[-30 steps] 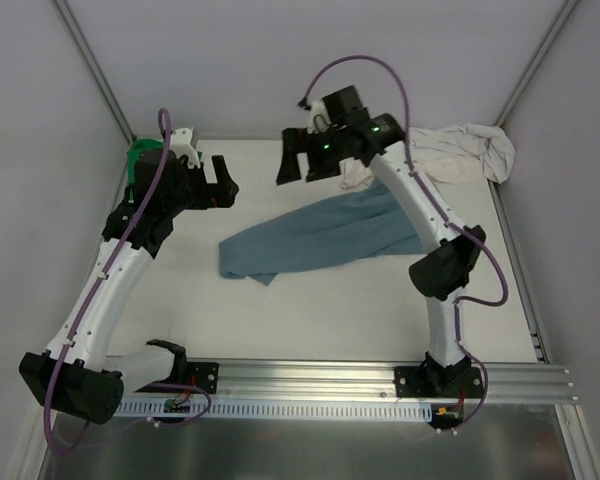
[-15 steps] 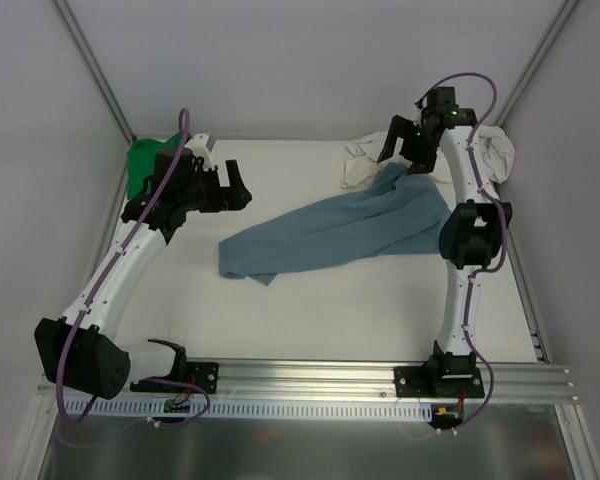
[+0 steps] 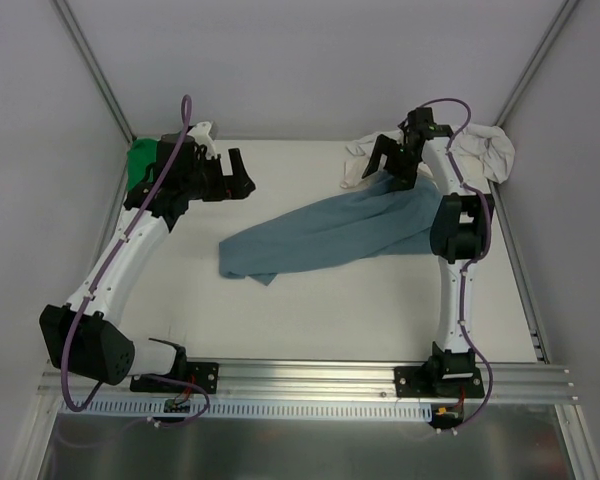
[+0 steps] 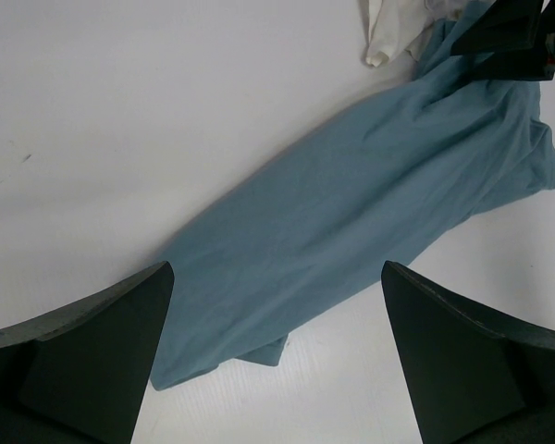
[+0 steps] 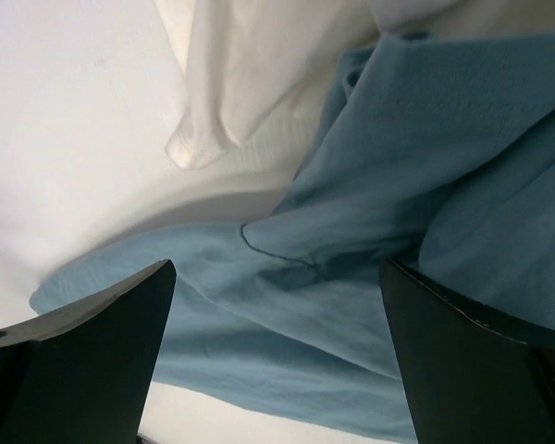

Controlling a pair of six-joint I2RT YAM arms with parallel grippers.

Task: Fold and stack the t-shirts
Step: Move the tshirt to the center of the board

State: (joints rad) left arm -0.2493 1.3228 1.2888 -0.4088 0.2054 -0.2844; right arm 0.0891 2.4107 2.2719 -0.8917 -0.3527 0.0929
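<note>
The slate-blue t-shirt (image 3: 320,235) lies stretched diagonally across the middle of the tabletop (image 3: 310,320). The cream t-shirt (image 3: 480,150) is bunched in the far right corner and the green t-shirt (image 3: 137,162) in the far left. The left jaws and the right jaws gape wide and empty, and the right jaws hang over the blue shirt's far end.

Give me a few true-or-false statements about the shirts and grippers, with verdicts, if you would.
1. The left gripper and right gripper are both open and empty. True.
2. The blue t-shirt is folded into a neat square. False: it lies stretched out and rumpled.
3. The green t-shirt sits in the far left corner. True.
4. The cream t-shirt is stacked on the green one. False: it is bunched in the far right corner.
</note>
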